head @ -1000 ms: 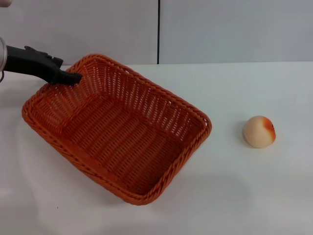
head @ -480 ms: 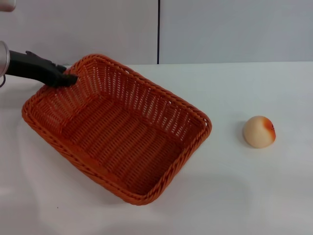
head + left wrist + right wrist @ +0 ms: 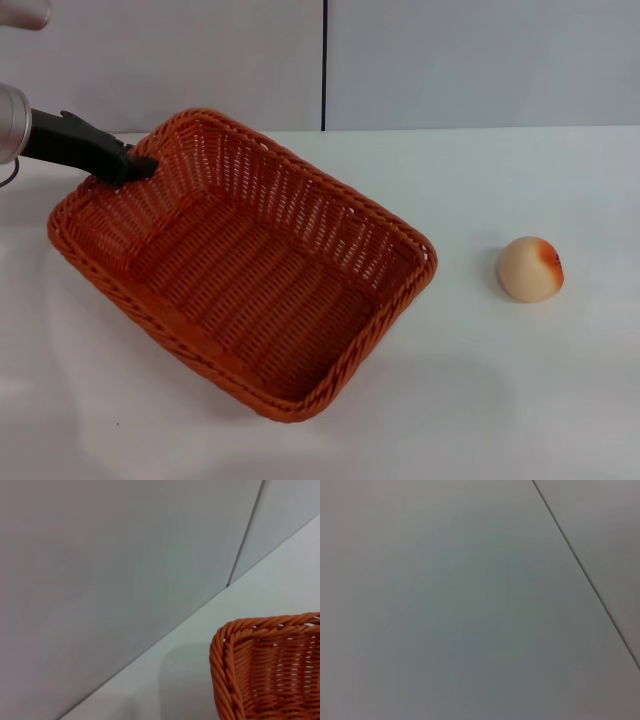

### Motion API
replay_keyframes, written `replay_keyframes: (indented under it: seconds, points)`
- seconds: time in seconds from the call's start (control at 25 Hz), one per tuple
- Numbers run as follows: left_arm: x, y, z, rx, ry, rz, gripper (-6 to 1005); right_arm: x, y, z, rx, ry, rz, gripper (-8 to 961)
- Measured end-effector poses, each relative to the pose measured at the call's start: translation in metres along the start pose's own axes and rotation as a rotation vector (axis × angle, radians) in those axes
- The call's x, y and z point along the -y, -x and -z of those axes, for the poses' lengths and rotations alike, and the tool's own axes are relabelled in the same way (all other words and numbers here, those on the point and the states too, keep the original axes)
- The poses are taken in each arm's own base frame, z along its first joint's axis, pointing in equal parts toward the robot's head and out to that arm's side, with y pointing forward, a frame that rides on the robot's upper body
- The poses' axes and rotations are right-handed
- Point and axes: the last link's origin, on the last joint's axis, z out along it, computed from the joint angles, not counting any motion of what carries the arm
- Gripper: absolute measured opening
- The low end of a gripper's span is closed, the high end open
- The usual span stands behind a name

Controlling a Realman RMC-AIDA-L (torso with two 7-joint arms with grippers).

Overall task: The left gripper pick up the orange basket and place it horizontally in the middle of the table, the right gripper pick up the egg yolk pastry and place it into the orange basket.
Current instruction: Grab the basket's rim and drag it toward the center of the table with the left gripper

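Head view only: egg yolk pastry, left pincer

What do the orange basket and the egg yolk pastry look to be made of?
The orange basket looks like woven wicker-style strands, possibly plastic: openwork sloping sides, braided rim, even slightly glossy colour. The egg yolk pastry has a smooth matte cream surface with an orange-red blotch; whether it is real food or a foam or plastic replica cannot be told.

Woven wicker-look orange basket
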Motion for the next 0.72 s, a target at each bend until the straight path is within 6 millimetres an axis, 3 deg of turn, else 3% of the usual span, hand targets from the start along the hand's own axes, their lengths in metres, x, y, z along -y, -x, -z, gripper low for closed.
replay_keyframes:
  seconds: [0.12, 0.4, 0.72]
  points:
    - [0.000, 0.000, 0.001, -0.002, 0.002, 0.035, 180, 0.002, 0.000, 0.001, -0.003, -0.006, 0.003, 727]
    - [-0.006, -0.001, 0.008, 0.009, 0.041, 0.110, 177, 0.004, 0.003, -0.001, 0.003, -0.005, 0.012, 727]
    - [-0.011, 0.004, 0.027, -0.082, 0.173, 0.328, 174, -0.001, 0.002, -0.006, 0.005, 0.006, 0.004, 726]
